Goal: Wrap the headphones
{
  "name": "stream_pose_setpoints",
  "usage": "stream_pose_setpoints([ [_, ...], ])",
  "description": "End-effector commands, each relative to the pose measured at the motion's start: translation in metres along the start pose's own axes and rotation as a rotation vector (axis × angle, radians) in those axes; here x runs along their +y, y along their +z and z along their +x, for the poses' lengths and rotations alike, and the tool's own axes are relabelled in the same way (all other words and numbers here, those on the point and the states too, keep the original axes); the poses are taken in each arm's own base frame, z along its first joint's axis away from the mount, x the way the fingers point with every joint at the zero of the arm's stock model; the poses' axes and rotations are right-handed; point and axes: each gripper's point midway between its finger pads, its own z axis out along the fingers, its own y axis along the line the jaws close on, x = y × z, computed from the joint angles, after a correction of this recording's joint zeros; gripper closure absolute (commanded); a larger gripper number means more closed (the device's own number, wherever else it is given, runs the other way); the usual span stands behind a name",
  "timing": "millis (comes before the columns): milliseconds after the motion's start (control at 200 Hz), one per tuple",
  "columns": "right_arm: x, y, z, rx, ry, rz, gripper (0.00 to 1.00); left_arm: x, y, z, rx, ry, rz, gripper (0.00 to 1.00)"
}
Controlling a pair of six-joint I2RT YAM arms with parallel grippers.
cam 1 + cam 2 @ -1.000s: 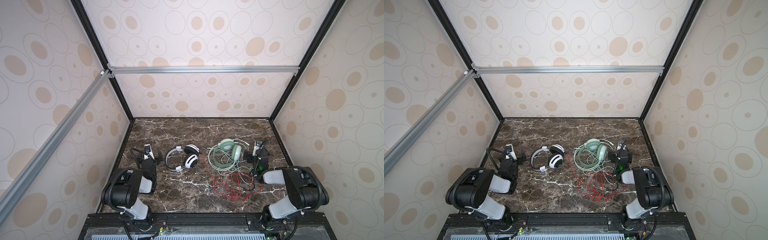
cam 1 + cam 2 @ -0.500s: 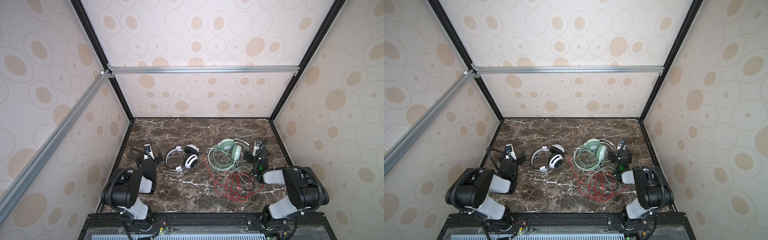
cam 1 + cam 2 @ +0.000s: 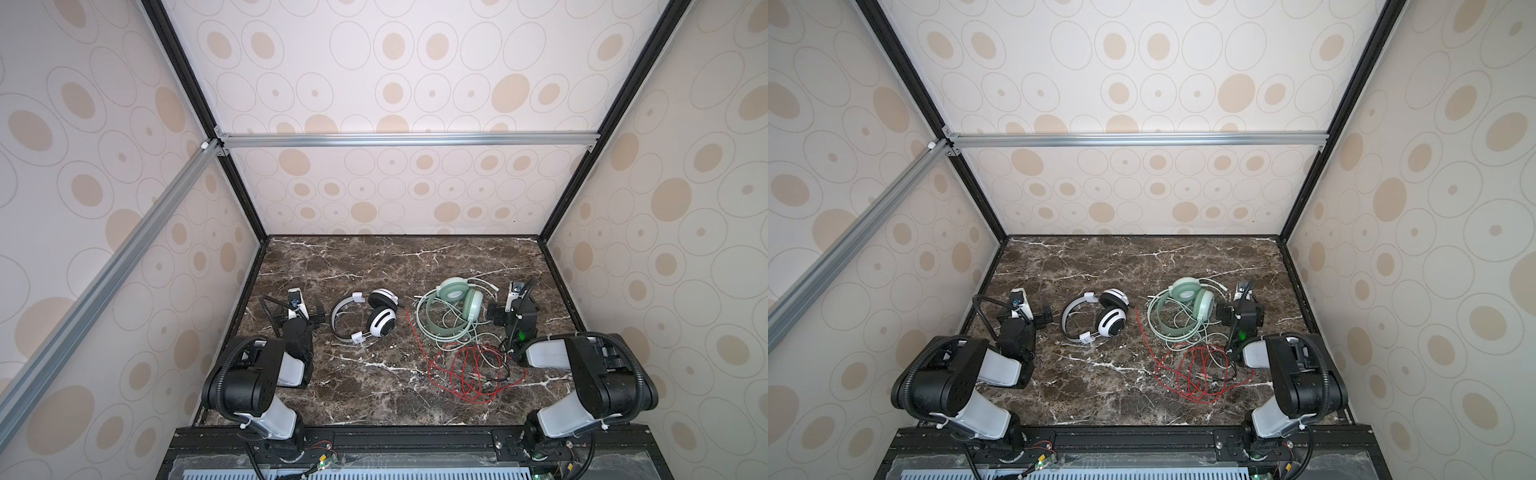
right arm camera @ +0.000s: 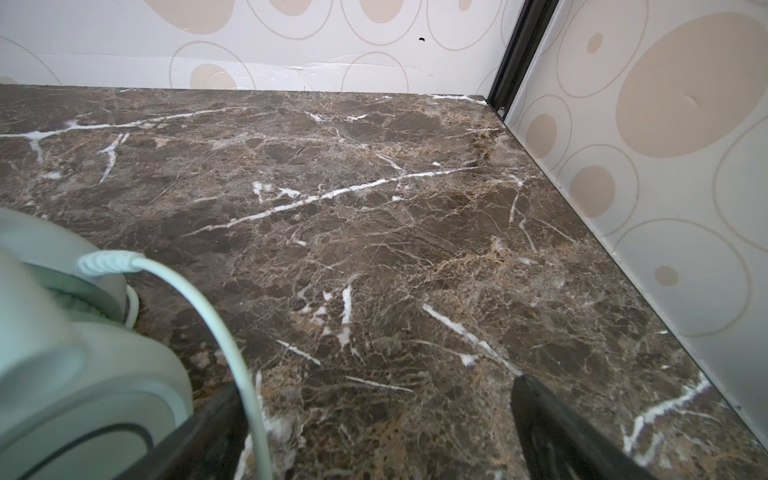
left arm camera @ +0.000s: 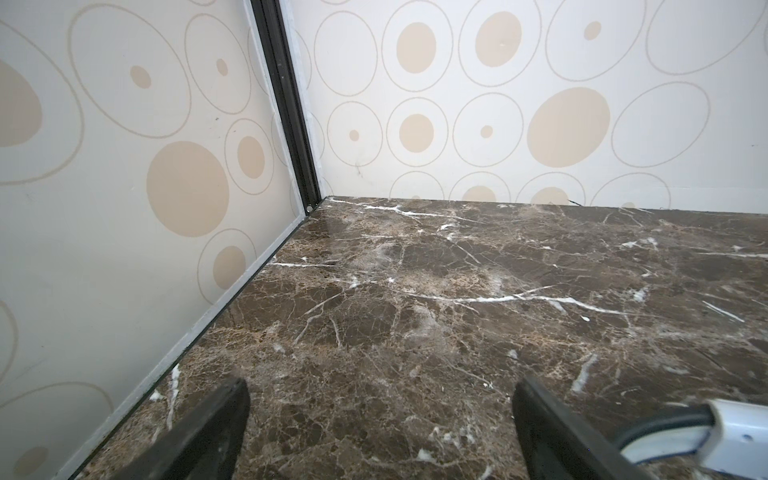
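Two headphones lie on the brown marble tabletop [image 3: 374,266]. The white headphones [image 3: 376,320] [image 3: 1105,319], with black pads, sit left of centre, and their thin red cord [image 3: 465,374] [image 3: 1196,376] lies tangled at the front right. The mint-green headphones [image 3: 459,300] [image 3: 1188,296] rest right of centre among their green cord [image 3: 451,332]. My left gripper [image 3: 298,316] [image 5: 382,386] stands open over bare marble, just left of the white headband [image 5: 706,428]. My right gripper [image 3: 513,311] [image 4: 378,388] is open beside a green earcup [image 4: 62,353]. The green cord [image 4: 216,316] runs just inside one finger.
Patterned walls close in the table on the left [image 5: 124,249], back [image 3: 395,199] and right [image 4: 665,208]. A black frame rail [image 3: 415,436] runs along the front edge, where both arm bases stand. Bare marble stretches behind the headphones.
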Motion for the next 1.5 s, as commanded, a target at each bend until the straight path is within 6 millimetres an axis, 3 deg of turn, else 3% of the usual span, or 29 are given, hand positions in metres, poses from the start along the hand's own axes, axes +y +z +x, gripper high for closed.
stream_pose_setpoints([
  [0, -0.004, 0.0, -0.008, -0.026, 0.019, 0.019, 0.0, 0.002, 0.001, -0.009, -0.036, -0.002, -0.003, 0.02],
  [1245, -0.004, -0.001, -0.008, -0.028, 0.02, 0.017, 0.0, 0.002, 0.0, -0.01, -0.04, -0.004, -0.002, 0.02],
  [1491, -0.005, -0.008, -0.02, -0.045, 0.019, 0.014, 0.0, 0.003, 0.001, -0.025, -0.014, 0.004, -0.009, 0.02],
])
